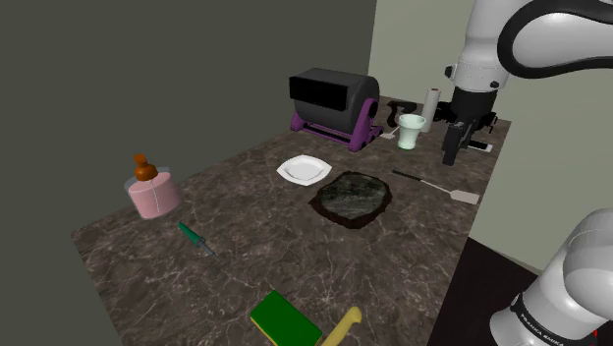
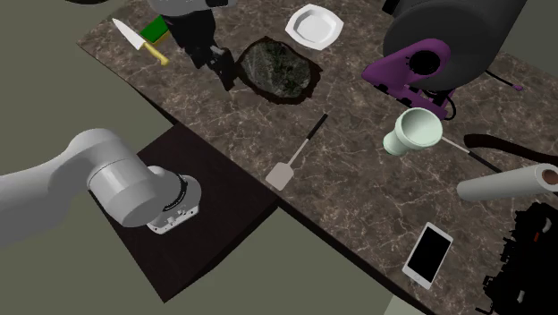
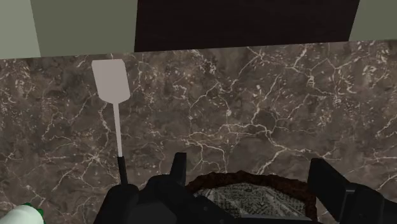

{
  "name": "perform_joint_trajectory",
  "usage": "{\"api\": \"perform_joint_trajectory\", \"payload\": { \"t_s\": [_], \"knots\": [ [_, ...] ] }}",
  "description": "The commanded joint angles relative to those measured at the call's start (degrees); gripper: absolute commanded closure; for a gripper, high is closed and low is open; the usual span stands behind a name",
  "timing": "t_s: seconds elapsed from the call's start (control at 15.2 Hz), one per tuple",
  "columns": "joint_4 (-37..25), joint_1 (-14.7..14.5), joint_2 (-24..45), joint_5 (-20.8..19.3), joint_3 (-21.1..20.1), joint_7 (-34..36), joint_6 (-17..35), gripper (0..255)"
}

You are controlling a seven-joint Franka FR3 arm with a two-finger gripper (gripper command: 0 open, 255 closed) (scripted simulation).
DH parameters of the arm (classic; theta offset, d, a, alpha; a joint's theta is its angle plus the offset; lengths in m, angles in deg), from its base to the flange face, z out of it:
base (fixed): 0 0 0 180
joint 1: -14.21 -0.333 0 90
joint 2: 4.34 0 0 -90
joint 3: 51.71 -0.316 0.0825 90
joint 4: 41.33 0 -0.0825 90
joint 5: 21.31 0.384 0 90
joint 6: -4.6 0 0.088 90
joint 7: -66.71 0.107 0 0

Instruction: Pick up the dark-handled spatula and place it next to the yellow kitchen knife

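The spatula (image 1: 437, 187) lies flat on the marble counter near its edge, with a pale blade, a thin shaft and a dark handle. It also appears in the second exterior view (image 2: 300, 152) and in the wrist view (image 3: 116, 108). The yellow-handled knife (image 1: 344, 324) lies at the counter's near end beside a green sponge, and its white blade is visible in the second exterior view (image 2: 139, 40). My gripper (image 1: 450, 155) (image 2: 220, 73) (image 3: 251, 172) hangs open above the counter by the dark dish, apart from the spatula, with nothing between its fingers.
A dark round dish (image 1: 352, 197) sits mid-counter beside a white plate (image 1: 303, 170). At the back stand a purple-and-black appliance (image 1: 334, 103), a pale green cup (image 1: 412, 130) and a paper roll (image 1: 431, 103). A phone (image 2: 427, 253), a pink jar (image 1: 152, 192), a green screwdriver (image 1: 195, 237) and a green sponge (image 1: 285, 319) lie around.
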Motion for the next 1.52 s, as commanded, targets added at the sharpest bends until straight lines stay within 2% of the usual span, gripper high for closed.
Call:
{"api": "perform_joint_trajectory", "payload": {
  "t_s": [0.0,0.46,0.92,1.19,1.45],
  "knots": [
    [0.0,0.0,0.0,0.0,0.0,0.0,0.0,0],
    [6.89,2.43,3.29,-4.11,8.06,-8.09,12.38,0],
    [9.5,4.33,11.99,-6.74,16.55,-16.47,25.76,0],
    [8.93,4.47,19.16,-6.52,21.57,-21.89,33.37,0],
    [6.88,3.65,27.64,-3.91,26.63,-28.47,40.47,0]
  ]
}}
